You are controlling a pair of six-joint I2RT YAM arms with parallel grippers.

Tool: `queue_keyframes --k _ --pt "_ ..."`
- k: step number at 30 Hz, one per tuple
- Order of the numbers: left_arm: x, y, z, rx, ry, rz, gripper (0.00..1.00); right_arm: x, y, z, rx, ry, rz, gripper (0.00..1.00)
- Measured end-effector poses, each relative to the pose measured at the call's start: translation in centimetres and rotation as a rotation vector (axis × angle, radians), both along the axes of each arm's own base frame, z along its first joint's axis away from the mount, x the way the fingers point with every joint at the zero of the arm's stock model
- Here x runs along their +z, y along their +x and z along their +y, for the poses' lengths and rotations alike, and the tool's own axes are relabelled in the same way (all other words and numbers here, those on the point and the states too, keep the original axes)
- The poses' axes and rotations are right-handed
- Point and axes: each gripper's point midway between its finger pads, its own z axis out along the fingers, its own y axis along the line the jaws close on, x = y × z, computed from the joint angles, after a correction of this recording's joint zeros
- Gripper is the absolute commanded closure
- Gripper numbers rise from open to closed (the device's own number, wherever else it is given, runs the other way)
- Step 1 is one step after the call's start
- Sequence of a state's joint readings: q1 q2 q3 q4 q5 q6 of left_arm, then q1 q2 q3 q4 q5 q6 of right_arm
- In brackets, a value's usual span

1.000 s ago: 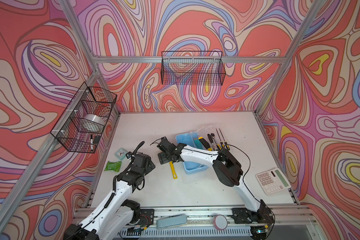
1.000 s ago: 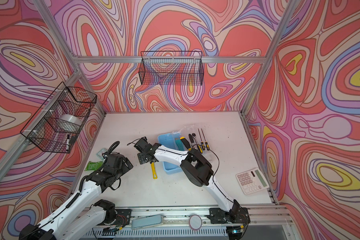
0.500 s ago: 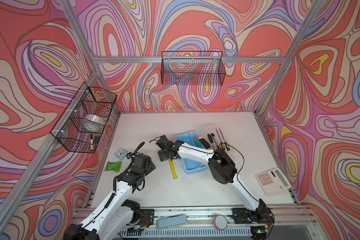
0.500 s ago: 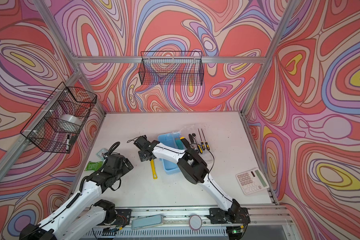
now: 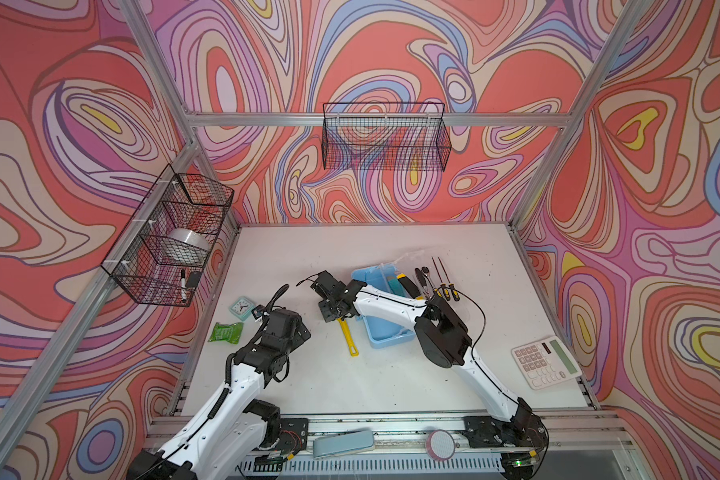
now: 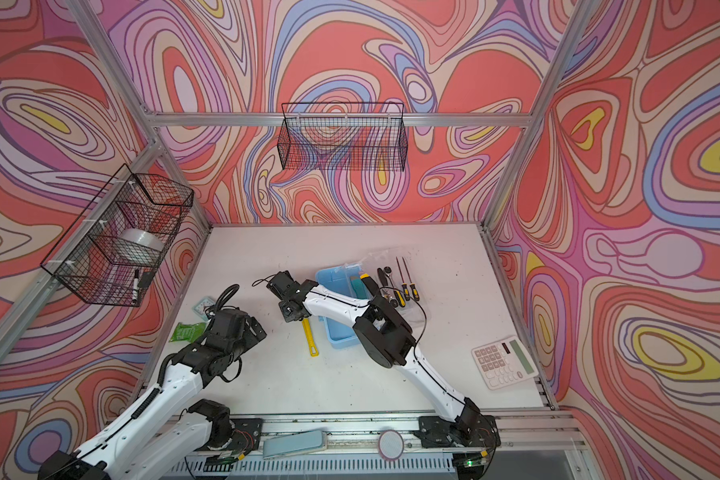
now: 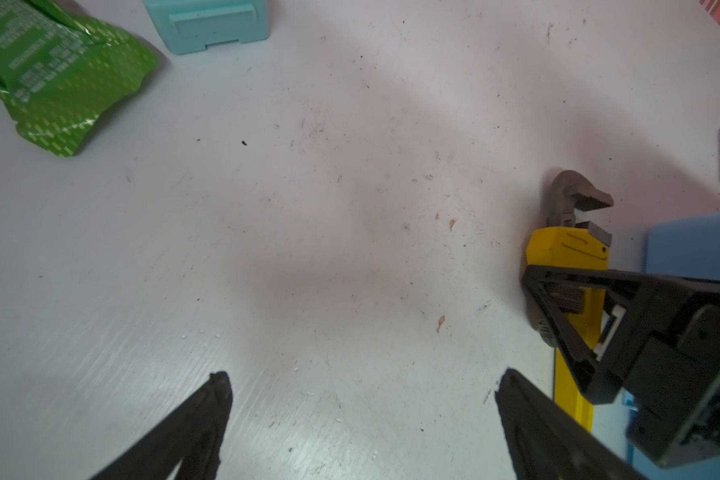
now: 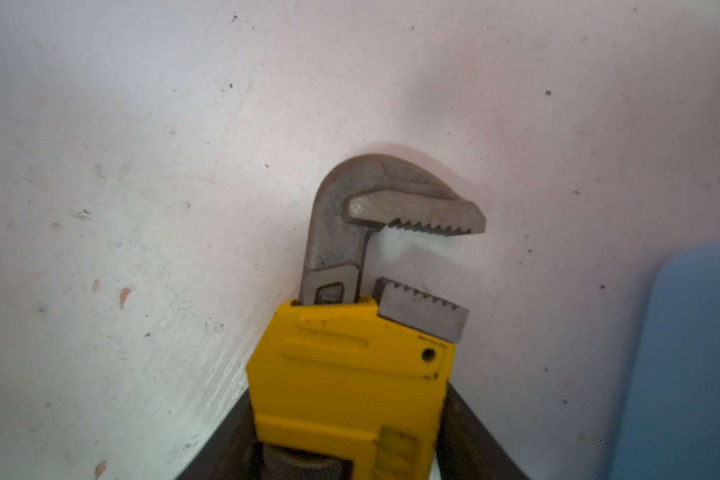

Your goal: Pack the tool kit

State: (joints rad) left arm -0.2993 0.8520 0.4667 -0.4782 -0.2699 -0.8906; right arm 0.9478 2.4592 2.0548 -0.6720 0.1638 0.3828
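The right gripper (image 8: 346, 449) sits low over the white table (image 5: 308, 257), its two dark fingers straddling the yellow body of a pipe wrench (image 8: 350, 374) just below its grey toothed head; whether they press on the wrench or only flank it cannot be told. The wrench lies flat on the table, its yellow handle (image 5: 348, 338) running toward the front edge, just beside the tool kit (image 5: 385, 330), a light blue box lying open near the table's middle. Several yellow-and-black hand tools (image 5: 433, 282) lie beyond the box. The left gripper (image 7: 362, 419) hangs above bare table with its fingers spread wide and nothing between them. Near it lie a green packet (image 5: 225, 332) and a small mint clock (image 5: 242, 307). A calculator (image 5: 545, 362) rests at the far right
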Motion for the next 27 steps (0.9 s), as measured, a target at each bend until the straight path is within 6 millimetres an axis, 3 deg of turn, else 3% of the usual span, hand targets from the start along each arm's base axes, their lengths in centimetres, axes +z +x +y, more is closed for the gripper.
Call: queue_keyframes --k 16,27 --pt "0.5 -0.1 0.1 0.005 -0.007 -0.029 0.00 0.0 -2.5 -0.5 0.030 0.003 -0.003 0.93" --pt "0.0 -0.4 0.2 0.004 -0.007 -0.024 0.00 0.3 -4.5 -1.3 0.054 -0.022 0.055 1.00"
